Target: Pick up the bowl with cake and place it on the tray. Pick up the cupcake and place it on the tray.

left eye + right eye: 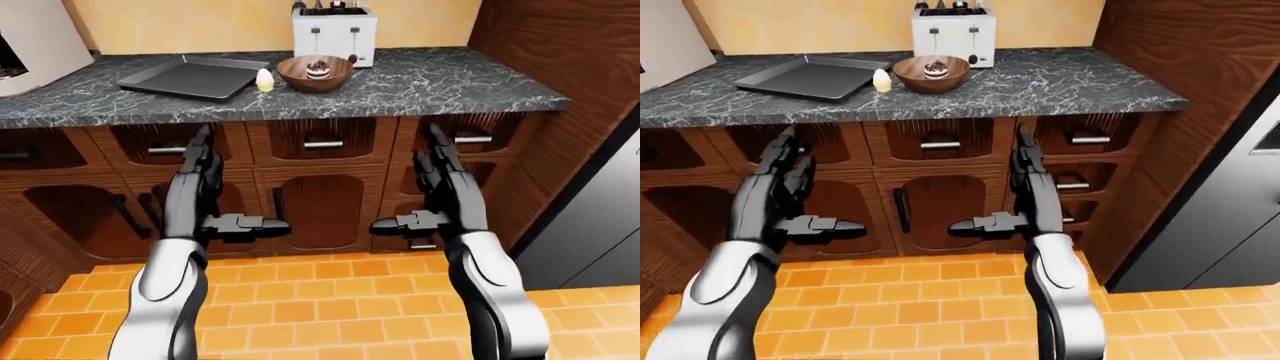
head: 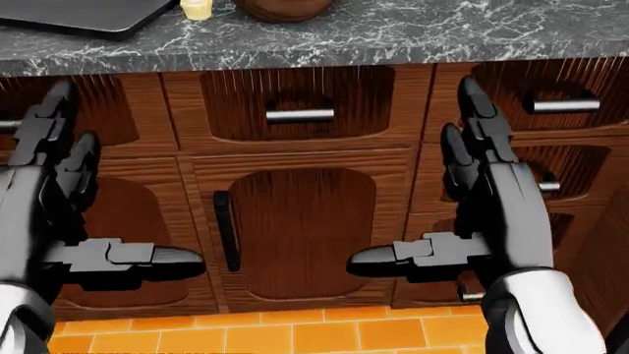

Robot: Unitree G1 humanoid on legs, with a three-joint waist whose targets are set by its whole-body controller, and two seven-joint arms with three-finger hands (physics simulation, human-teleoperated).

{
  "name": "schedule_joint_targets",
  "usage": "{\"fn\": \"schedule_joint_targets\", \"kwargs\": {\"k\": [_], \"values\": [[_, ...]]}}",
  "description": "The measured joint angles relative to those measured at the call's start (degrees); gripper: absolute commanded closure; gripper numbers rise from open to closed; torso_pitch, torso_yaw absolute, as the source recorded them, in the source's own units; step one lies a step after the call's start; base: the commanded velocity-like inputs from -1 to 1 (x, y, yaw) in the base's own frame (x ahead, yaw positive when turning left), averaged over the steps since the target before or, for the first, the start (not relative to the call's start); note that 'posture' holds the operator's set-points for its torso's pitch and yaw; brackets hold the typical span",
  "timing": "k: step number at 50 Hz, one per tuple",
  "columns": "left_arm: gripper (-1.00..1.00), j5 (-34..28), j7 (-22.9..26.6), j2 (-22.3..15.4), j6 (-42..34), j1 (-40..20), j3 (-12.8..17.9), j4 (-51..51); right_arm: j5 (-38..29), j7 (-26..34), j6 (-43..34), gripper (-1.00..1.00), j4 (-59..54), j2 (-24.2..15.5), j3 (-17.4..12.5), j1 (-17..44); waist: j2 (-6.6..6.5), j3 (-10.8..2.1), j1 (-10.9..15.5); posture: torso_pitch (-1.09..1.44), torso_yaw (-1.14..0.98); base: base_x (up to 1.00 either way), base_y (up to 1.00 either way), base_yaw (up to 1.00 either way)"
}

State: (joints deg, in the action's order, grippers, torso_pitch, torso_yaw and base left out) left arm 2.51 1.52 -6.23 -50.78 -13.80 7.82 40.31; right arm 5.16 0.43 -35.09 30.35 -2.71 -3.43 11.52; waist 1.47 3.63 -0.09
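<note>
A brown wooden bowl with a small dark cake inside stands on the grey marble counter. Just left of it sits a pale cupcake, beside the dark flat tray. My left hand and right hand are raised in front of the cabinet drawers, below the counter edge. Both are open with fingers pointing up and thumbs turned inward, holding nothing. In the head view only the bottoms of the cupcake and bowl show at the top edge.
A white toaster stands behind the bowl against the wall. Brown drawers and doors fill the space under the counter. A tall wooden panel and a dark appliance stand at the right. Orange tiles cover the floor.
</note>
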Motion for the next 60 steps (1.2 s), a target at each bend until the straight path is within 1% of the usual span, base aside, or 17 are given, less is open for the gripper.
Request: {"fn": "schedule_joint_targets", "kwargs": {"k": [2,4,8,10,14,25,27,29,32,39,41,43,44,45,48,51,60], "values": [[-1.0,0.5,0.39,-0.24,-1.18,-0.45,0.09,0.09,0.05,-0.27,-1.12,-1.0,1.0,-0.02,-0.1,0.21,0.39,-0.57,-0.12,0.0,0.0,0.49,0.0,0.0],[-1.0,0.79,0.41,-0.5,-2.08,-1.15,0.71,1.43,0.28,-0.18,-1.11,-1.0,1.74,-0.05,-0.02,0.54,-0.36,-0.9,-0.12,0.0,0.0,0.49,0.0,0.0],[-1.0,0.99,0.36,-0.75,-2.07,-1.66,1.09,3.22,0.68,0.11,-0.81,-1.0,2.12,-0.18,0.01,0.41,-3.19,-0.94,-0.81,0.0,0.0,0.47,0.0,0.0],[-1.0,1.34,0.35,-1.01,-3.07,-2.35,1.61,3.73,0.72,0.19,-1.64,-1.0,2.7,-0.28,0.18,0.89,-5.77,-1.22,-1.04,0.0,0.0,0.49,0.0,0.0],[-1.0,1.56,-0.13,-1.56,-5.62,-1.97,3.25,3.75,1.22,0.79,-3.14,-1.0,2.1,0.24,1.71,0.78,-5.94,-0.77,0.51,0.0,0.0,0.48,0.0,0.0],[-1.0,3.25,-0.57,-2.5,-5.98,-2.71,4.39,5.68,2.69,1.2,-2.42,-1.0,5.44,0.23,0.98,1.02,0.73,-2.16,1.87,0.0,0.0,0.46,0.0,0.0],[-1.0,3.68,-0.33,-1.71,-5.8,-1.21,3.14,4.74,2.89,1.09,-3.01,-1.0,5.21,0.04,0.41,0.08,0.38,-0.41,0.98,0.0,0.0,0.37,0.0,0.0],[-1.0,4.37,0.15,-1.67,-6.27,-0.63,2.9,4.47,2.88,0.81,-3.92,-1.0,5.14,0.03,-0.02,-0.53,1.35,-0.57,0.32,0.0,0.0,0.14,0.02,0.0],[-1.0,4.55,0.12,-1.92,-6.02,-0.87,3.93,4.87,3.13,0.7,-4.01,-1.0,5.96,0.12,0.18,-0.21,0.41,-1.75,0.13,0.0,0.0,0.07,0.12,0.0],[-1.0,5.29,-0.24,-2.07,-6.04,-0.92,4.64,6.72,5.71,0.86,-4.92,-1.0,8.51,0.3,-0.2,-0.47,-0.88,-1.95,1.36,0.0,0.0,0.0,0.56,0.0],[-1.0,5.65,-0.17,-2.14,-6.3,-0.96,4.61,6.87,6.16,0.61,-5.36,-1.0,8.72,0.16,-0.58,-0.28,-2.15,-2.16,1.45,0.0,0.0,0.0,0.31,0.32],[-1.0,6.17,-0.05,-2.27,-6.61,-1.74,4.48,7.01,6.57,0.17,-6.15,-1.0,9.51,-0.21,-1.37,0.25,-5.84,-2.11,2.54,0.0,0.0,0.0,0.0,0.64],[-1.0,6.34,-0.09,-2.66,-6.72,-1.88,4.9,6.93,6.84,0.0,-6.45,-1.0,9.78,0.02,-1.26,0.71,-6.7,-1.57,3.11,0.0,0.0,0.0,0.0,0.64],[-1.0,6.44,-0.24,-2.83,-7.16,-1.69,5.56,6.62,7.28,-0.04,-6.82,-1.0,9.88,0.22,-0.77,0.68,-6.33,-0.71,3.33,0.0,0.0,0.0,0.0,0.62],[-1.0,6.11,-1.16,-3.18,-8.83,-1.02,7.59,7.09,8.51,0.4,-7.73,-1.0,10.07,-0.31,0.62,0.97,-5.06,-1.23,3.42,0.0,0.0,0.0,0.0,0.0],[-1.0,6.39,-1.46,-3.41,-8.65,-1.88,7.59,8.27,8.73,0.26,-7.19,-1.0,11.34,-0.63,-0.47,1.57,-3.49,-1.56,1.84,0.0,0.0,0.0,0.0,0.0],[-1.0,8.02,-1.4,-3.79,-9.46,-1.29,8.32,9.48,8.4,-0.17,-5.85,-1.0,12.06,-0.87,-0.39,1.19,-2.15,-1.48,1.03,0.0,0.0,0.0,0.0,0.0]]}}
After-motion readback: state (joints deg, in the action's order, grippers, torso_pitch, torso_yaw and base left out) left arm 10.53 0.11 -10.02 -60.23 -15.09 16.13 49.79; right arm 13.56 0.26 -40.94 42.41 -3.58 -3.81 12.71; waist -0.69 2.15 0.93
